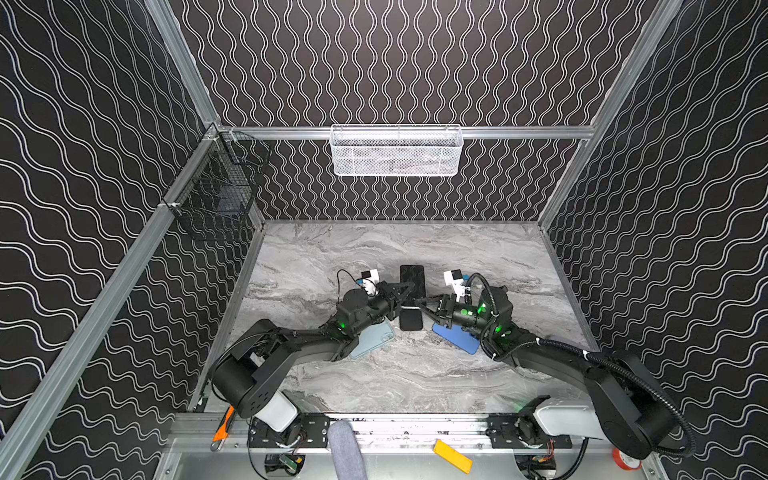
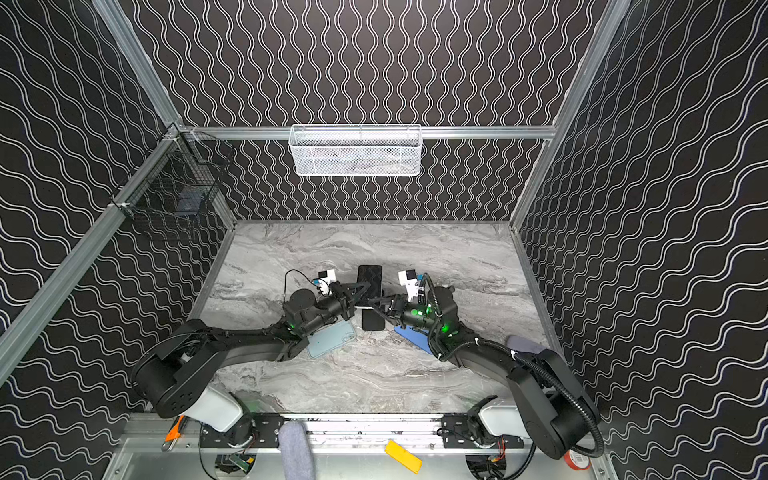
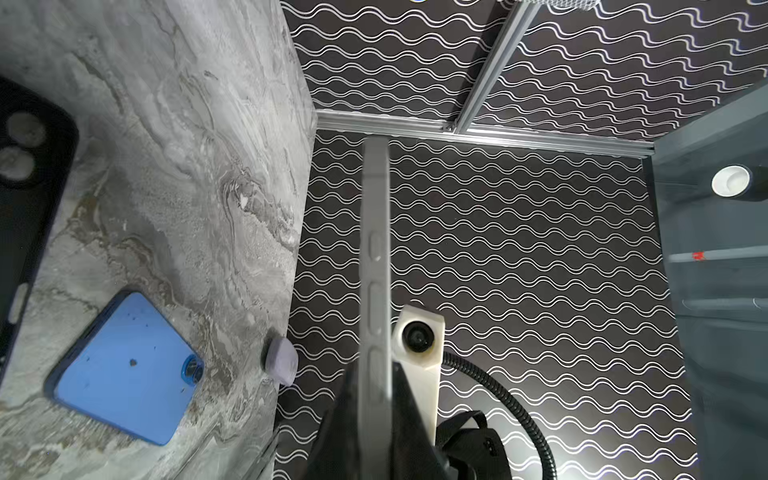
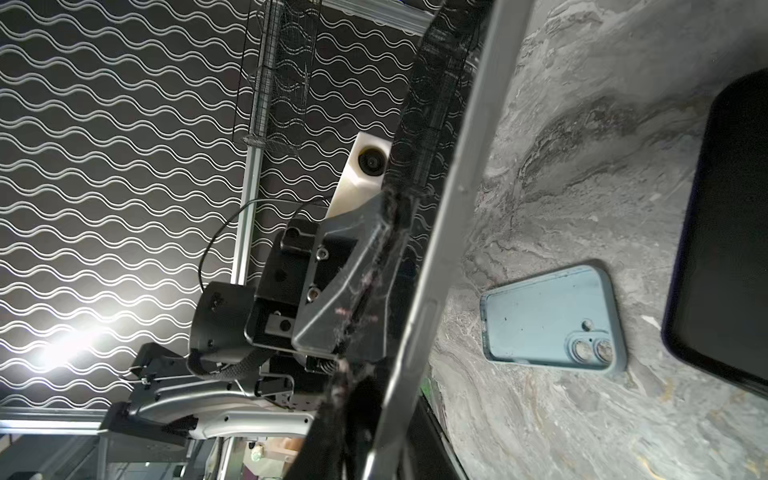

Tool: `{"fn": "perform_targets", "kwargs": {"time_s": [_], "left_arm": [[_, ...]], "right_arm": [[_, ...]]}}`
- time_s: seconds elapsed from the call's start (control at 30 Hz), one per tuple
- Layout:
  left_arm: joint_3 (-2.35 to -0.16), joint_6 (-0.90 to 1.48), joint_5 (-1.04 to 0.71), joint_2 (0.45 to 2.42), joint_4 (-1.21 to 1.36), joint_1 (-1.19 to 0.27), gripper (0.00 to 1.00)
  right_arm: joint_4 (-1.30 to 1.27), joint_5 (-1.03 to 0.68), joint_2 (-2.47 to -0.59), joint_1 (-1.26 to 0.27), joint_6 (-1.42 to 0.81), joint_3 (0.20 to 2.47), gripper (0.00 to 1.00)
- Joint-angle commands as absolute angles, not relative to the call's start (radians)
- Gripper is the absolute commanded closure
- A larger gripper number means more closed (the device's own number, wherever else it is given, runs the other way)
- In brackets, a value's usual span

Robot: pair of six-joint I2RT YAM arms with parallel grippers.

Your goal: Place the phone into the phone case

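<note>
A: Where was the phone (image 1: 412, 277) (image 2: 370, 277) in both top views?
B: Held above the bench (image 1: 340, 253), level, glossy black face up, its long axis running from the robot's side toward the back wall (image 1: 395, 199). The left pincer (image 1: 405, 293) pinched it from the left; the right pincer (image 1: 428, 300) met its right edge. The matte black phone case (image 1: 410, 323) lay partly beneath, parallel, its near end showing. Bare marbled bench stretched beyond.
A: And the left wrist view?
B: The phone (image 3: 376, 249) showed edge-on: a thin grey metal band with oblong buttons, clamped between the left pincer's fingers (image 3: 336, 436). The phone case (image 3: 25, 187) had its camera cut-outs at the end away from a blue slab (image 3: 124, 370) lying flat.
A: The right wrist view?
B: The right pincer straddled the phone's rounded rim; whether it pressed could not be told. A pale blue case (image 4: 552, 316) lay hollow side up, just apart from the phone case (image 4: 727, 228).
</note>
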State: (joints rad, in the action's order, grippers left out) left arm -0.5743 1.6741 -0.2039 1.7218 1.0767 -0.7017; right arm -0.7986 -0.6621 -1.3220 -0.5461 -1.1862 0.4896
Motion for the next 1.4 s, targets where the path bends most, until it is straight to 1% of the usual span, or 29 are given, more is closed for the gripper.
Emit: {"fn": "perform_targets", "kwargs": {"time_s": [0.0,0.17,0.33,0.4,0.47,0.57,0.63,0.67,0.8,0.9,1.07,1.13,1.23,1.37], "left_arm": [[-0.59,1.665,-0.213,1.726,1.134,-0.709,1.0],[-0.592,1.643,-0.216,1.715,1.125,-0.711,1.0],[-0.599,1.604,-0.216,1.69,1.112,-0.71,1.0],[-0.603,1.58,-0.219,1.679,1.102,-0.71,0.88],[-0.604,1.556,-0.221,1.663,1.087,-0.71,0.68],[-0.602,1.533,-0.221,1.644,1.068,-0.71,0.41],[-0.596,1.529,-0.218,1.637,1.062,-0.707,0.28],[-0.593,1.529,-0.219,1.635,1.061,-0.706,0.23],[-0.579,1.517,-0.215,1.619,1.06,-0.691,0.16],[-0.572,1.462,-0.215,1.568,0.988,-0.667,0.12],[-0.594,1.259,-0.214,1.402,0.733,-0.589,0.1],[-0.63,1.129,-0.19,1.309,0.558,-0.555,0.07],[-0.68,0.969,-0.122,1.192,0.368,-0.53,0.02],[-0.712,0.865,-0.121,1.123,0.277,-0.486,0.02]], "right_arm": [[-0.819,-0.649,-1.321,-0.547,-1.163,0.509,0.85],[-0.76,-0.641,-1.298,-0.548,-1.144,0.525,0.94],[-0.718,-0.629,-1.277,-0.547,-1.142,0.525,1.0],[-0.704,-0.629,-1.27,-0.547,-1.147,0.523,1.0],[-0.685,-0.629,-1.261,-0.546,-1.149,0.523,1.0],[-0.644,-0.626,-1.241,-0.546,-1.143,0.528,1.0],[-0.614,-0.623,-1.228,-0.547,-1.134,0.537,1.0],[-0.599,-0.621,-1.222,-0.547,-1.13,0.543,1.0],[-0.571,-0.625,-1.218,-0.547,-1.131,0.555,1.0],[-0.529,-0.646,-1.22,-0.546,-1.14,0.568,1.0],[-0.427,-0.681,-1.213,-0.546,-1.141,0.583,1.0],[-0.409,-0.696,-1.209,-0.545,-1.151,0.58,1.0],[-0.407,-0.719,-1.21,-0.545,-1.179,0.574,1.0],[-0.444,-0.754,-1.23,-0.545,-1.228,0.558,1.0]]}}
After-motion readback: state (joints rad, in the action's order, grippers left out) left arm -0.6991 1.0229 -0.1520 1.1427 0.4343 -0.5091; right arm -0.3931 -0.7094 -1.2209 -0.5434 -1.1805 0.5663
